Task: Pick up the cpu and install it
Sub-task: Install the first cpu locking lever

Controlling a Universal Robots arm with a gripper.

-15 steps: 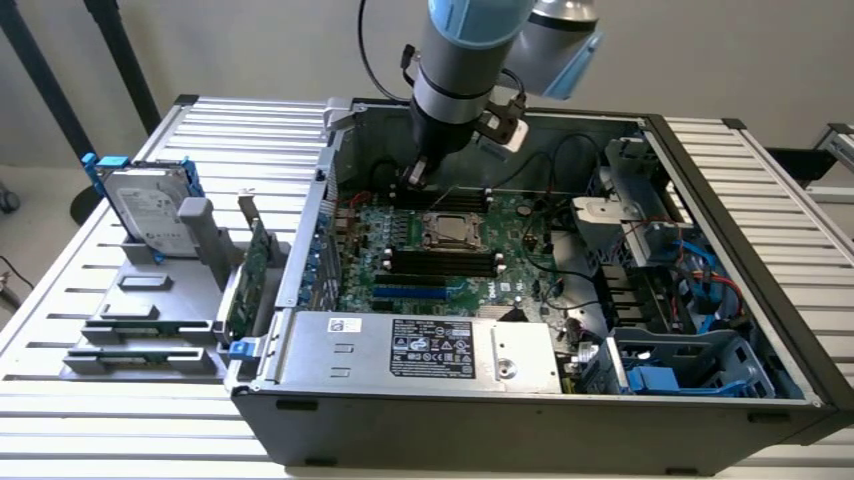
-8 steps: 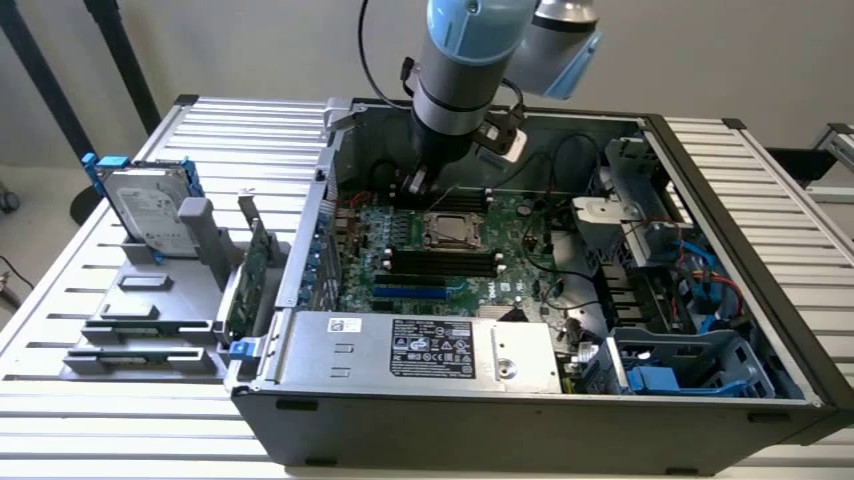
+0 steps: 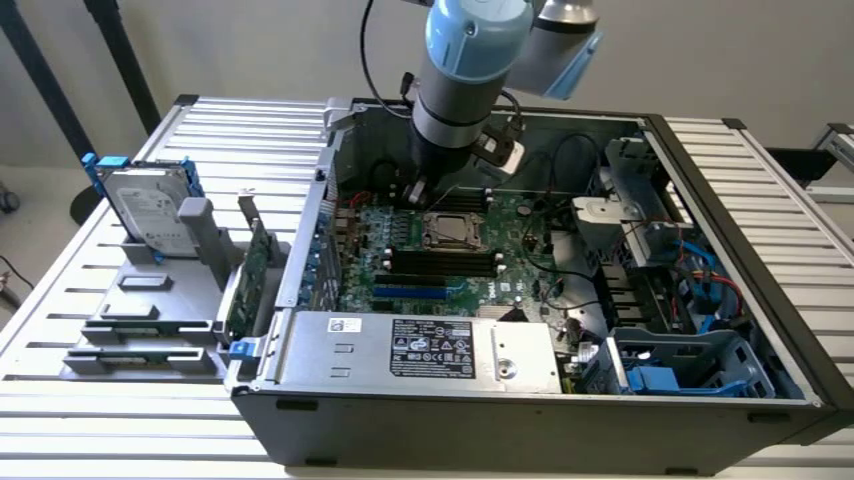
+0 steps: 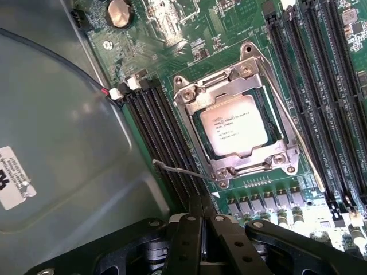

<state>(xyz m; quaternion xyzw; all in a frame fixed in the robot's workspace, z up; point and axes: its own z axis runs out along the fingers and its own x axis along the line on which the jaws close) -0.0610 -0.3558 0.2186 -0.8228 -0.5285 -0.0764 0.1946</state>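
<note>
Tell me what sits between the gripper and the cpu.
In the wrist view, the shut gripper is apart from the cpu; between them lie the socket's metal frame and a thin wire lever.

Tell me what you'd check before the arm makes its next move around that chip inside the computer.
1. The cpu lies inside the metal socket frame on the green board: ok.
2. The cpu looks flat and square to the frame: ok, though whether it is fully seated: cannot tell.
3. The gripper is shut with nothing between its fingers: ok.
4. The gripper is apart from the cpu, not touching it: ok.
5. The thin wire lever beside the socket is latched: cannot tell.
</note>
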